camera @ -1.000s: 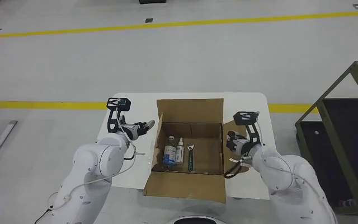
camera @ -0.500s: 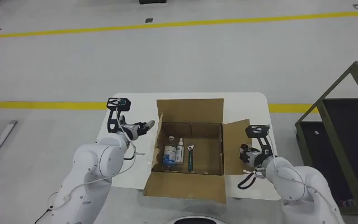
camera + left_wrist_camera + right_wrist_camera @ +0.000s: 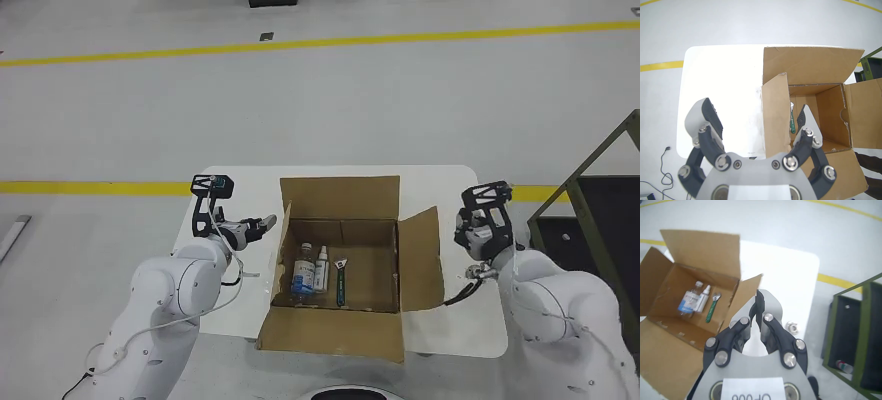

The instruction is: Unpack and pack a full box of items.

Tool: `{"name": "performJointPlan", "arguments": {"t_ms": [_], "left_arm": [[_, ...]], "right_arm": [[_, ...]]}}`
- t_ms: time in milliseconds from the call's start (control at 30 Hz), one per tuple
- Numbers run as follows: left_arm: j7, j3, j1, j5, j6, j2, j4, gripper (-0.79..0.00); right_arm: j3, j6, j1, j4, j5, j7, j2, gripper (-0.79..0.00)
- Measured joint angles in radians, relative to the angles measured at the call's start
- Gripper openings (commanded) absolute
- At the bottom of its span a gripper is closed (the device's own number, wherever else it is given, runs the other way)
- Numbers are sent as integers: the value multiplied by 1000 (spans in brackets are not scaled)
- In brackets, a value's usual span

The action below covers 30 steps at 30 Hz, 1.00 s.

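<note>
Top view: wrench [image 3: 341,282] inside box [image 3: 335,336]

Both arms are bent at the elbow. The left gripper [image 3: 755,107] holds its fingers [image 3: 712,117] spread wide apart. The right gripper [image 3: 758,302] has its fingers pressed together, apparently gripping nothing.

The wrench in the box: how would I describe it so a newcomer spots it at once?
Start at the open cardboard box on the white table. Three items lie side by side on its floor, and the wrench is the one toward the robot's right. Unlike the clear bottle and small white bottle beside it, it is slim, with a green handle and metal head.
</note>
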Motion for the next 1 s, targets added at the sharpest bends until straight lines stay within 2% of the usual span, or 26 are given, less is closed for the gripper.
{"name": "performJointPlan", "arguments": {"t_ms": [200,400,600,867,1000], "left_arm": [[0,0,0,0,0,0,0,0],[0,0,0,0,0,0,0,0],[0,0,0,0,0,0,0,0],[0,0,0,0,0,0,0,0],[0,0,0,0,0,0,0,0]], "right_arm": [[94,-194,74,123,-144,119,30,-785],[70,-366,90,258,-247,319,49,-785],[35,-352,85,336,-206,371,55,-785],[35,-354,84,335,-206,369,54,-785],[24,-351,93,391,-164,319,54,-785]]}}
